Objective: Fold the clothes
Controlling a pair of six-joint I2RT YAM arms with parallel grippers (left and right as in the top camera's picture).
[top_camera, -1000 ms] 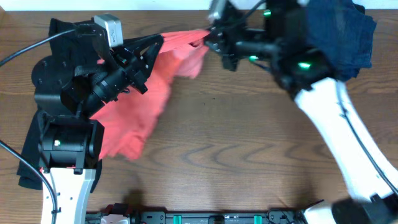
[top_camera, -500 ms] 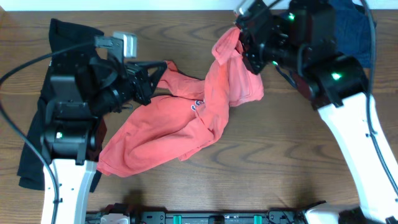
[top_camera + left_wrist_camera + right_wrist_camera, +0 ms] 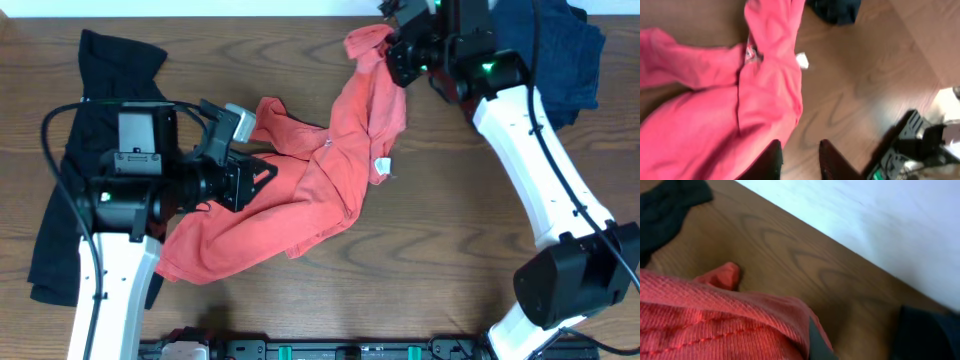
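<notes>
The coral-red T-shirt [image 3: 320, 190] lies crumpled on the table, running from the far middle down to the near left. Its white label [image 3: 382, 166] shows near the right edge. My right gripper [image 3: 395, 50] is shut on the shirt's far end, and in the right wrist view red ribbed cloth [image 3: 715, 320] fills the space by the finger [image 3: 816, 347]. My left gripper [image 3: 262, 175] stands open high above the shirt's middle. In the left wrist view its fingers [image 3: 771, 162] have only bare wood between them, beside the shirt [image 3: 740, 100]. The black garment [image 3: 95, 70] lies along the left edge.
A dark blue garment [image 3: 560, 50] is heaped at the far right corner behind the right arm. The left arm's base covers part of the black garment. Equipment [image 3: 350, 350] lines the table's near edge.
The shirt was stretched in the air between both grippers and now lies on the table. My left gripper has opened, let go of it and drawn back toward the near side. The right gripper still holds its end.
</notes>
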